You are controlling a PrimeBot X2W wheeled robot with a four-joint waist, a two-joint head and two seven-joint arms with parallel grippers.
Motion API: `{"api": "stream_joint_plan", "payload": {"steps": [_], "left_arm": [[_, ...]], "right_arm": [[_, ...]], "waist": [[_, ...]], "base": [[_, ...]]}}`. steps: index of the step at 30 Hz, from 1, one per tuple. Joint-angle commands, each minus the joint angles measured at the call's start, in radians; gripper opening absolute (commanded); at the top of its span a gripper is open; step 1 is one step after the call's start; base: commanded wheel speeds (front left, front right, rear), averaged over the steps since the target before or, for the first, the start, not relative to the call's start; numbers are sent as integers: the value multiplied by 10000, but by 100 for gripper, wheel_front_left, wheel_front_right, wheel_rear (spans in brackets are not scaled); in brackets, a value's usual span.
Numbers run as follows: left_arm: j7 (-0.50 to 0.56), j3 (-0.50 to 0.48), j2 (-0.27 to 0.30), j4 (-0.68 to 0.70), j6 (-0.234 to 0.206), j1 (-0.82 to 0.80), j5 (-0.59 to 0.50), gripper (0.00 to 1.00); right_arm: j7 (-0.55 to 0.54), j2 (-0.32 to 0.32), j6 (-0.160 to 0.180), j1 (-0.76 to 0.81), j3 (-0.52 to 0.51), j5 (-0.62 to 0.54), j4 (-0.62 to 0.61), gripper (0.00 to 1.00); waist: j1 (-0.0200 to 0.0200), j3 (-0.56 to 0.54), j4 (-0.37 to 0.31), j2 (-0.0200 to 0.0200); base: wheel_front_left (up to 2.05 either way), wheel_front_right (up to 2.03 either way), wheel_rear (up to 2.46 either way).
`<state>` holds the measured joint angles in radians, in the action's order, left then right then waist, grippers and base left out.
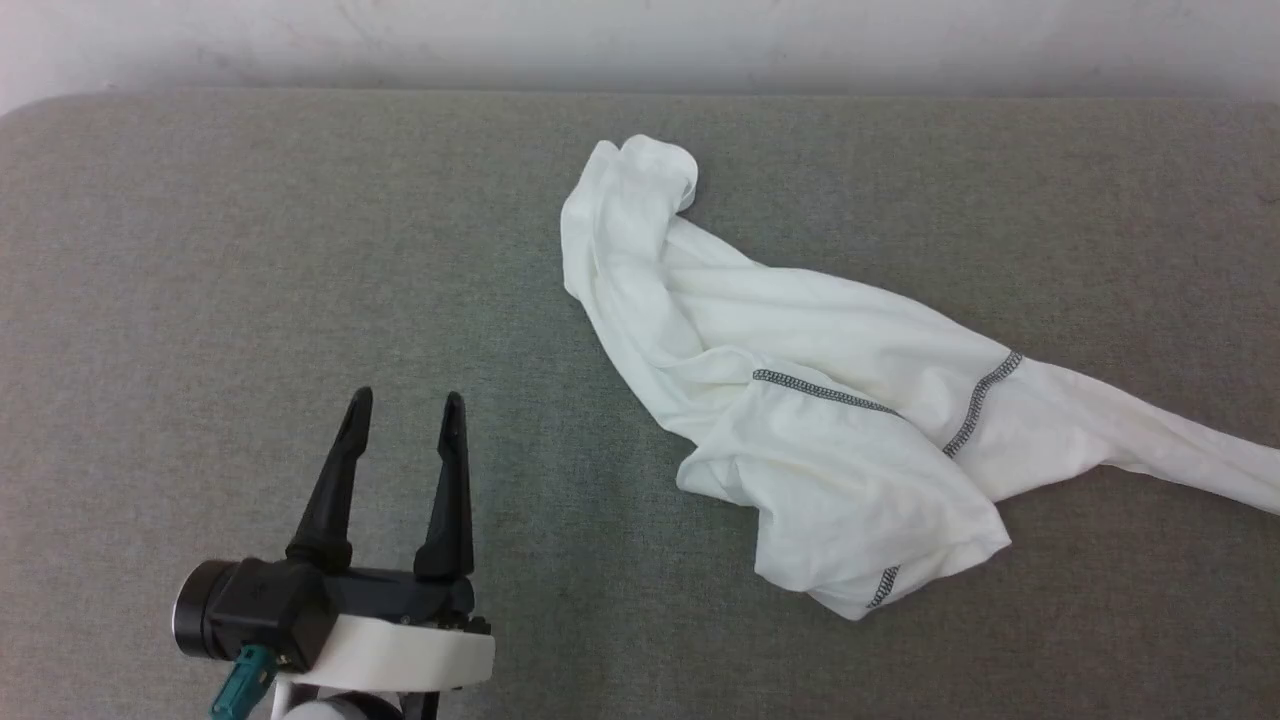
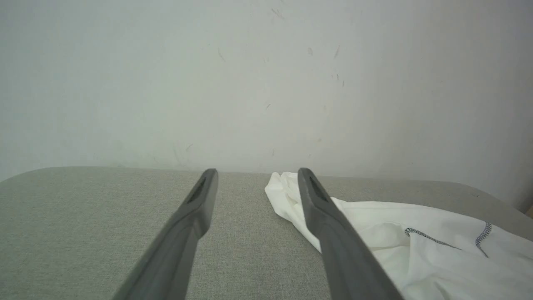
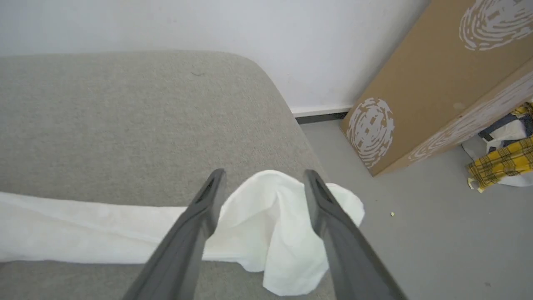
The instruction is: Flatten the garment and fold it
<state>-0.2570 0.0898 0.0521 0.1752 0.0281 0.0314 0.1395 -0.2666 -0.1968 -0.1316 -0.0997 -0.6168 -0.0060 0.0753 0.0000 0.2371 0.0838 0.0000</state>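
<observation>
The garment (image 1: 820, 400), a thin white shirt with dark zigzag stitching, lies crumpled on the grey padded table (image 1: 250, 250), right of centre. One sleeve (image 1: 1200, 450) trails off the right edge of the head view. My left gripper (image 1: 407, 405) hovers open and empty at the lower left, well apart from the cloth. In the left wrist view the garment (image 2: 416, 241) lies to the right of the left gripper (image 2: 257, 173). My right gripper (image 3: 264, 173) stands open over the sleeve end (image 3: 283, 233), which humps up between the fingers at the table's corner and hangs over the edge.
A white wall (image 1: 640, 40) runs behind the table's far edge. In the right wrist view a large cardboard box (image 3: 416, 83) leans on the grey floor (image 3: 416, 250) beside the table's rounded corner, with yellow checked cloth (image 3: 499, 162) behind it.
</observation>
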Motion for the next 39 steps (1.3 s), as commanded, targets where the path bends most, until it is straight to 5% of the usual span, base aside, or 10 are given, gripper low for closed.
{"api": "stream_joint_plan", "payload": {"steps": [1, 15, 23, 24, 25, 27, 34, 35, 38, 39], "left_arm": [[-47, -66, -18, -10, 100, -123, 15, 100], [-47, 195, -18, -38, -16, -65, 217, 100], [-47, 229, -18, -113, -70, -1, 305, 100], [-47, 237, -18, -122, -78, -6, 314, 100], [-47, 248, -18, -135, -81, -11, 313, 100], [-47, 259, -18, -154, -85, -7, 309, 100], [-47, 255, -18, -204, -86, 68, 300, 100], [-47, 255, -18, -201, -87, 73, 306, 100], [-47, 225, -18, -173, -89, 108, 320, 100], [-47, 212, -18, -160, -88, 122, 323, 100]], "right_arm": [[236, 4, 9, -406, 484, 323, -284, 100], [-3103, -1106, 9, 804, 5997, 4135, -3048, 100], [-4238, -1566, 9, 1524, 6708, 4825, -3520, 100], [-4150, -1549, 9, 1522, 6713, 4785, -3399, 85], [-4051, -1487, 9, 1509, 6711, 4747, -3279, 45], [-3836, -1364, 9, 1445, 6755, 4691, -3102, 0], [-3070, -1164, 9, 1148, 6643, 4310, -2519, 0], [-2948, -1187, 9, 1130, 6665, 4239, -2476, 11], [-2781, -1237, 9, 1114, 6730, 4193, -2357, 100], [-2753, -1250, 9, 1100, 6735, 4203, -2332, 100]], "waist": [[0, -37, 37, 0], [0, -141, 593, 0], [0, -228, 829, 0], [0, -243, 842, 0], [0, -264, 855, 0], [0, -321, 866, 0], [0, -544, 859, 0], [0, -559, 864, 0], [0, -567, 855, 0], [0, -556, 849, 0]], "base": [[0, 0, 0], [0, 0, 0], [0, 0, 0], [0, 0, 0], [0, 0, 0], [0, 0, 0], [0, 0, 0], [0, 0, 0], [0, 0, 0], [0, 0, 0]]}}
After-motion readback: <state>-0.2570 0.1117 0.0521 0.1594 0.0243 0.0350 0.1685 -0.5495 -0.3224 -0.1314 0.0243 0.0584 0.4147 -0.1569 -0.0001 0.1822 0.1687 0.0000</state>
